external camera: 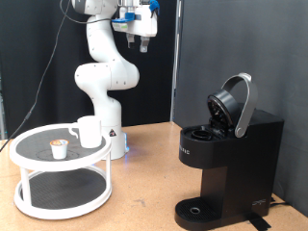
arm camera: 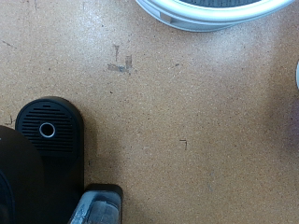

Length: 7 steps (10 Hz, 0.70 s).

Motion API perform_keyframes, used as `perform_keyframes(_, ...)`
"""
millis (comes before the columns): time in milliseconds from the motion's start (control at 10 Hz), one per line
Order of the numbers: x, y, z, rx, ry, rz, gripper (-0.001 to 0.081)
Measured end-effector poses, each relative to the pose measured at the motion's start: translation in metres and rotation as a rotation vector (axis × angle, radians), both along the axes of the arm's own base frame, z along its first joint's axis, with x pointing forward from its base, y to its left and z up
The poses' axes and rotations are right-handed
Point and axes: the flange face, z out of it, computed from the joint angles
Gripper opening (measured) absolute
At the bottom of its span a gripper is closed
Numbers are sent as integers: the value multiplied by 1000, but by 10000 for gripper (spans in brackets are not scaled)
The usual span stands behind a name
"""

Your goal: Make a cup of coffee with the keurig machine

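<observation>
The black keurig machine (external camera: 229,159) stands at the exterior view's right with its rounded lid (external camera: 234,102) hinged open. The white cup (external camera: 89,131) sits on the top tier of a white round stand (external camera: 62,168) at the exterior view's left, next to a small brown-topped coffee pod (external camera: 59,148). My gripper (external camera: 141,40) hangs high near the exterior view's top, far above the table and apart from everything; nothing shows between its fingers. In the wrist view I look down on the machine's round drip base (arm camera: 49,132) and the stand's rim (arm camera: 210,17). The gripper's fingers do not show there.
The brown wooden table (external camera: 144,183) carries the stand and the machine. The robot's white base (external camera: 108,106) stands behind the stand. A dark curtain hangs at the back.
</observation>
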Motion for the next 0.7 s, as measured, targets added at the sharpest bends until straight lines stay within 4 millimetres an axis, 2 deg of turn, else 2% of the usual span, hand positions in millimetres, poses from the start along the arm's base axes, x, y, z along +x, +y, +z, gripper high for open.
perform_keyframes(200, 2, -10, 2, 15, -31, 4, 734)
perform_keyframes(700, -10, -93, -2, 23, -40, -40, 734)
